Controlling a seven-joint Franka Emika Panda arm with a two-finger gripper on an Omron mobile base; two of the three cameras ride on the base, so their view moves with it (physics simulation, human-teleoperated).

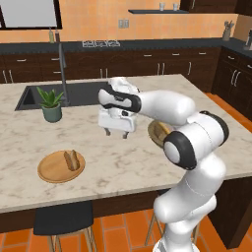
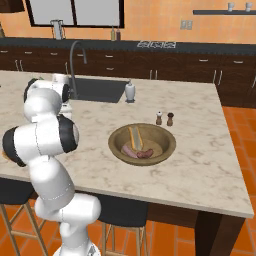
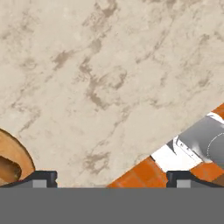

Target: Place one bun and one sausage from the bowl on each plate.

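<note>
So progress check: one bun (image 1: 72,160) is already sitting on the wood plate (image 1: 49,173), off toward the near-left end of the island from the bowl (image 2: 167,141). That's the only thing I can see delivered so far.

The bowl holds the other bun (image 2: 134,136), leaning against its inner back-left wall, plus both sausages (image 2: 138,152) lying together at the bottom near the front. In the left base view just a sliver of the bowl pokes out behind the arm.

The gripper (image 1: 115,132) hangs over bare counter, between the wood plate and the bowl, well above the surface. Jaws are spread wide with nothing in them. The hand view looks down at marble with the wood plate's edge in its lower left corner.

I can't spot the white plate anywhere, so no idea what's on it.

By my count that's roughly a quarter done. Left to do: one sausage to the wood plate, then a bun and a sausage to the white one. Next move is probably back to the bowl for a sausage.
</note>
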